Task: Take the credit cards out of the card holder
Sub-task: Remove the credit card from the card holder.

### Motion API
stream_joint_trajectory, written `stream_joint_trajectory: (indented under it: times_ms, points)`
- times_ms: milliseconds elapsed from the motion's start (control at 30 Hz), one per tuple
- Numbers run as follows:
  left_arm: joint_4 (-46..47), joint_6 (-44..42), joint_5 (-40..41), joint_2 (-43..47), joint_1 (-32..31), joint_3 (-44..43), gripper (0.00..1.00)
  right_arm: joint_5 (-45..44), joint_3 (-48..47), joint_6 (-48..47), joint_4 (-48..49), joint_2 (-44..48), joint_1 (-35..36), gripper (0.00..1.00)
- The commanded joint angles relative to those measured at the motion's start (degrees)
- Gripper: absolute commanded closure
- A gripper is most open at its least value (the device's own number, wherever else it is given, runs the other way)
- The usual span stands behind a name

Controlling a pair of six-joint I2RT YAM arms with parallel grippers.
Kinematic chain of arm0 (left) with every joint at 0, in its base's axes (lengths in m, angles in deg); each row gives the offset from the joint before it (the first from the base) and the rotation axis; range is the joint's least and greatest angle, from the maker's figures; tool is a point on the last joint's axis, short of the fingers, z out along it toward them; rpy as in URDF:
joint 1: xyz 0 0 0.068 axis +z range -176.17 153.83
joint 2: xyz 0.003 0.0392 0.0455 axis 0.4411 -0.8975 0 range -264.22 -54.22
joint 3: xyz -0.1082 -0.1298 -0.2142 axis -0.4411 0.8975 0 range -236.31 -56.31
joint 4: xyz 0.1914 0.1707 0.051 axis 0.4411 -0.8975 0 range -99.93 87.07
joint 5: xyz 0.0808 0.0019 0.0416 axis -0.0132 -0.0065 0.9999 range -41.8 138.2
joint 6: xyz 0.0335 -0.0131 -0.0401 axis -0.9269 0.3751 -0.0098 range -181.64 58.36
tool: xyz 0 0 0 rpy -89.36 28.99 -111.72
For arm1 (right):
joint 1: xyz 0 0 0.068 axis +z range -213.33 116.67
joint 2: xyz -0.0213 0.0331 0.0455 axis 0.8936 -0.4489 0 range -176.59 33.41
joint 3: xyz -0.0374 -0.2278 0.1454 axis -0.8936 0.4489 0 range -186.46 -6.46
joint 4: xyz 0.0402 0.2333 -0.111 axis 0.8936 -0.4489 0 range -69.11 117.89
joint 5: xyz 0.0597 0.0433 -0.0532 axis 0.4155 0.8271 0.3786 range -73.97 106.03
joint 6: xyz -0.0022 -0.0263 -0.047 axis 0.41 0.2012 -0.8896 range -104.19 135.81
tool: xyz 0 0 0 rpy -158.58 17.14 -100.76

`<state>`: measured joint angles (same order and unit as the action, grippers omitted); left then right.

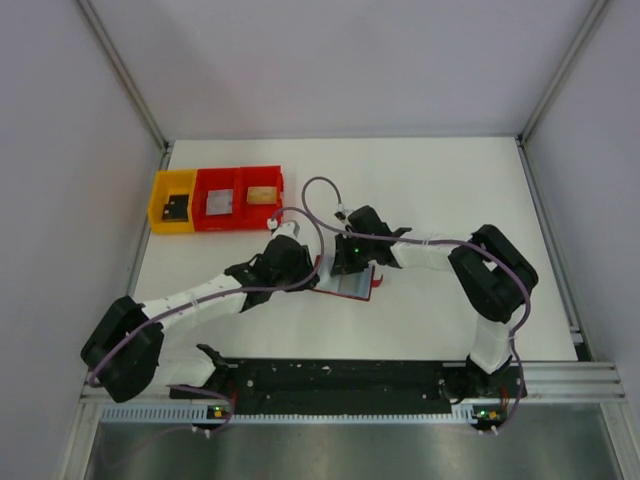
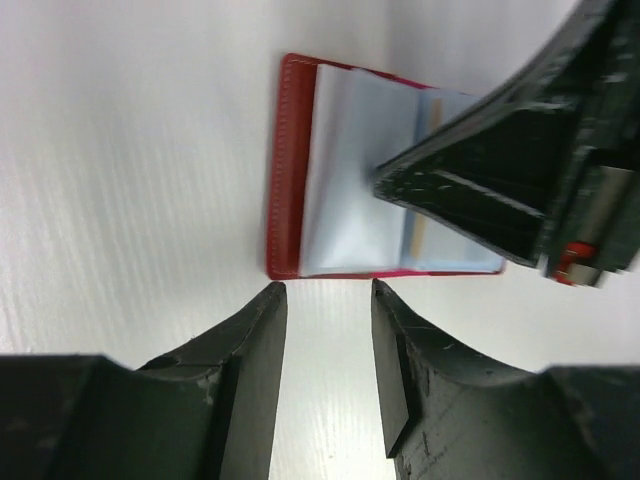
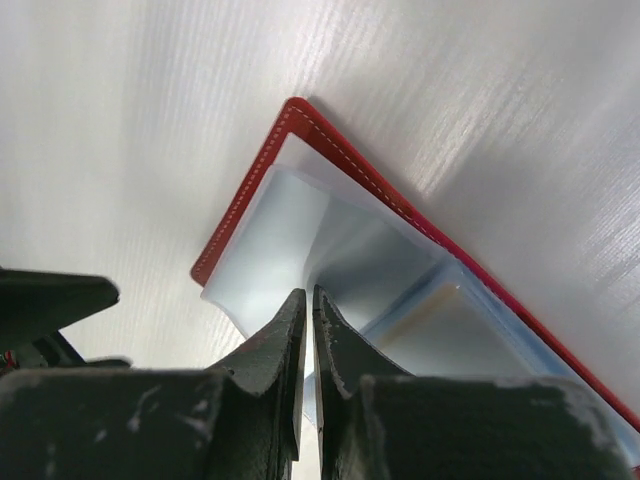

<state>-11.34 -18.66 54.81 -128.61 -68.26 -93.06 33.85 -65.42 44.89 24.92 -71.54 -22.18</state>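
Right, your wallet (image 2: 288,170) lies open on the table (image 1: 450,180), about midway between the two arms, with its red cover down and its grey-blue pockets facing up. Your right gripper (image 3: 307,297) is down on it from above. Its fingers stand nearly together, with only a thin slit between the tips, and those tips sit over a pale leaf, short of the crease where the pocket leaves meet. You cannot tell from the right wrist view whether a leaf's edge is pinched in that slit or the tips merely press on it. In the left wrist view the same gripper reaches in from the right and covers part of the wallet's far side.

Your left gripper (image 2: 327,290) is open, with bare table showing between its fingers and nothing in them. Its tips hover just beside the wallet's near edge, by the corner of the red border; you cannot tell whether they touch it.

What looks like a card (image 3: 445,325) shows through one pocket beside the right gripper's fingers — pale, with a tan edge, tucked inside.

Well apart from all this, at the back left of the table, a yellow bin (image 1: 158,200) and two red bins (image 1: 217,172) stand side by side in a row. Each holds one small flat thing — dark in the yellow, grey in the middle, tan in the right one.
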Motion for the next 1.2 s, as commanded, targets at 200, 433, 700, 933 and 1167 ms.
stream_joint_trajectory:
  times_ms: [200, 433, 700, 933, 1167]
  points:
    - [7.88, -1.14, -8.81, -1.36, -0.89, -5.52, 0.67, -4.36, -1.69, -1.92, -2.57, 4.47, 0.43, 0.94]
    - [10.51, 0.52, -5.31, -9.54, -0.81, -5.52, 0.79, -9.12, 3.31, 0.27, -3.63, 14.76, -2.47, 0.89]
    - [10.96, 1.67, -4.33, -10.25, -0.81, -3.5, 0.83, -10.35, 10.35, 4.14, -4.6, 19.25, -6.07, 0.78]
    - [11.74, 2.63, -4.24, -11.39, -0.8, -1.4, 0.84, -9.39, 12.99, 6.07, -3.19, 18.38, -6.25, 0.75]
    - [12.71, 3.69, -5.38, -12.45, -0.81, -0.25, 0.85, -8.42, 13.26, 6.43, -2.22, 17.5, -6.25, 0.72]
